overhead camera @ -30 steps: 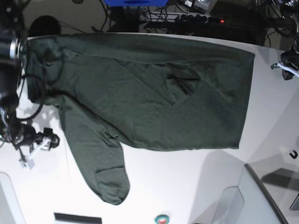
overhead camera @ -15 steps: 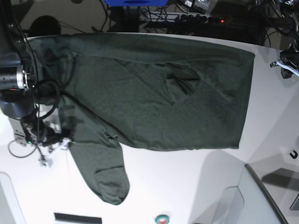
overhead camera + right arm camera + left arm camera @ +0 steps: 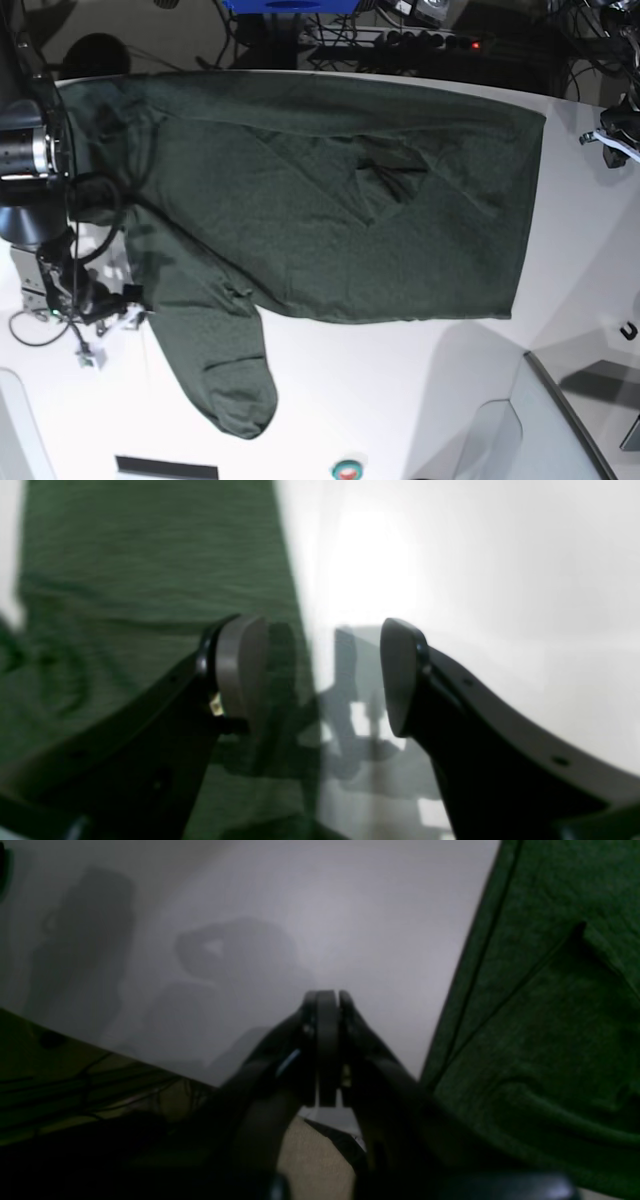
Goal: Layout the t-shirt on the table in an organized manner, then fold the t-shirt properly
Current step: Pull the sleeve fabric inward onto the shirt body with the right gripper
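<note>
In the base view, nearest you, one sleeve of your dark green t-shirt [image 3: 300,190] hangs toward the bottom left of the frame, its rounded cuff lying flat on the white table [image 3: 400,390]. Just left of that sleeve sits your right pincer [image 3: 105,320], at the lower left of the frame. Its wrist view shows the jaws standing apart with nothing between them: one pad [image 3: 240,665] is over the green cloth and the other is over bare table, so the sleeve's straight edge runs up between them. Whether either pad touches the fabric cannot be told.

Further back, the body of the t-shirt spreads wide across the middle of the frame, from the upper left almost to the upper right. It is plain, without print. Its right edge is straight, its near hem is fairly even, and a small dark tuck of creased cloth sits near the centre. The cloth bunches at the upper left beside the arm.

Farthest, at the right edge of the frame, your left pincer [image 3: 612,142] is clear of the cloth. Its wrist view shows the jaws pressed together on nothing, above bare table, with the t-shirt's seamed edge filling the right of that frame.
</note>
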You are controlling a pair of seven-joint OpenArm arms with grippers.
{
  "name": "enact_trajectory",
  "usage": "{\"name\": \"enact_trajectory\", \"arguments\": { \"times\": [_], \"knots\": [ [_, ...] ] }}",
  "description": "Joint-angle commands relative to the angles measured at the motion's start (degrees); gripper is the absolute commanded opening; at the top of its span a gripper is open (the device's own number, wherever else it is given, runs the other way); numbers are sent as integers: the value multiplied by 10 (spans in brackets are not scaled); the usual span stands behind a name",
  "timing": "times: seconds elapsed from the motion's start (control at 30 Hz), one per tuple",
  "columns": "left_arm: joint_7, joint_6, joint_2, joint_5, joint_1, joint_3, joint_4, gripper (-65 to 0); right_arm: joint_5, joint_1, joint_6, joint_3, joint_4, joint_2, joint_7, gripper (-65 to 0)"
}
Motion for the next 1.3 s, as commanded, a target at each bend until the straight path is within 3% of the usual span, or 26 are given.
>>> {"name": "enact_trajectory", "arguments": {
  "times": [0.0, 0.17, 0.47, 0.57, 0.67, 0.7, 0.83, 0.97, 1.27],
  "knots": [
    [-12, 0, -13, -4, -1, -5, 8, -650, 6, 16, 1, 1, 7, 2, 9, -309],
    [-12, 0, -13, -4, -1, -5, 8, -650, 6, 16, 1, -2, -29, 1, 36, -309],
    [-12, 0, -13, -3, -1, -5, 7, -650, 6, 16, 1, -3, -42, -18, 38, -318],
    [-12, 0, -13, -3, -1, -5, 7, -650, 6, 16, 1, -3, -42, -19, 38, -420],
    [-12, 0, -13, -3, -1, -5, 7, -650, 6, 16, 1, -3, -39, -19, 38, -624],
    [-12, 0, -13, -3, 0, -5, 7, -650, 6, 16, 1, -2, -38, -19, 38, -650],
    [-12, 0, -14, -3, 7, -5, 8, -650, 7, 16, 4, 1, -32, -16, 36, -650],
    [-12, 0, -14, -3, 8, -5, 8, -650, 8, -10, 4, 1, 50, -15, 1, -650],
    [-12, 0, -14, -3, 8, -5, 9, -650, 9, -129, 2, 3, 367, -16, -126, -650]
  ]
}}
